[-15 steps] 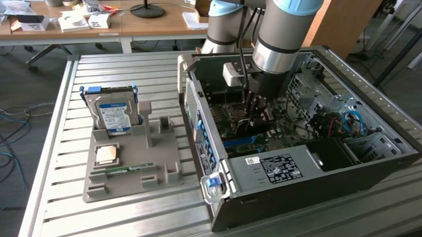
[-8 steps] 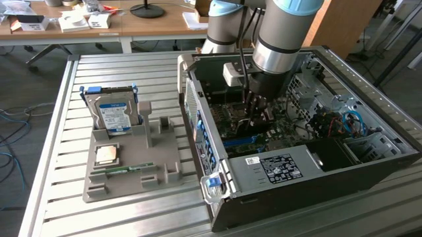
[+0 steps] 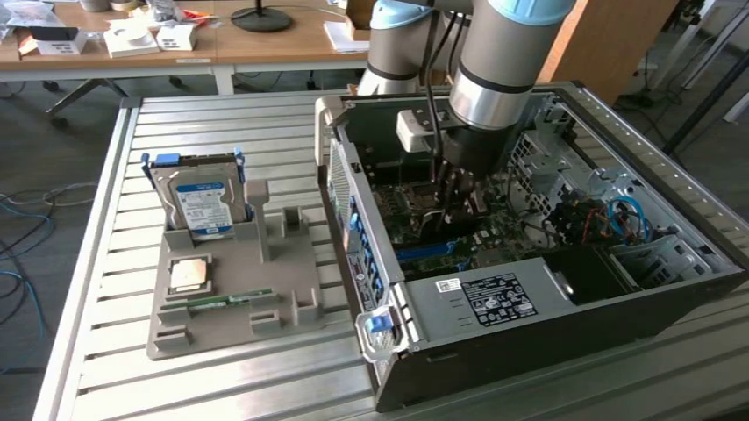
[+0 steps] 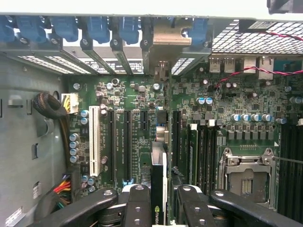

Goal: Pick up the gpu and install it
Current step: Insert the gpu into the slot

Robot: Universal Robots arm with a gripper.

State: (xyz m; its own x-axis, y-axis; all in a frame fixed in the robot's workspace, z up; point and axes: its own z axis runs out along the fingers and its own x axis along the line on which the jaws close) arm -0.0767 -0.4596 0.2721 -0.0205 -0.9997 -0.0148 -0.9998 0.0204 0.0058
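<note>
Exterior and wrist views of my arm reaching down into the open computer case [image 3: 655, 309]. My gripper [image 3: 459, 195] stands near the middle of the case, above the green motherboard [image 4: 142, 97]. In the wrist view my two fingers [image 4: 137, 201] are drawn in narrow, clamped on either face of the gpu [image 4: 158, 177], which shows edge-on as a thin black strip with a small green logo. The card stands upright over the board, between the black expansion slots [image 4: 127, 142] and the memory slots [image 4: 203, 151]; I cannot tell whether its edge sits in a slot. In the exterior view, the grey power supply [image 3: 492, 298] lies at six o'clock from my gripper. The grey fixture tray [image 3: 287, 303] rests on the slatted table [image 3: 105, 219] at nine o'clock from the case, carrying the silver hard drive [image 3: 205, 202] upright at its far end and the small green memory stick [image 3: 223, 301] near its front.
</note>
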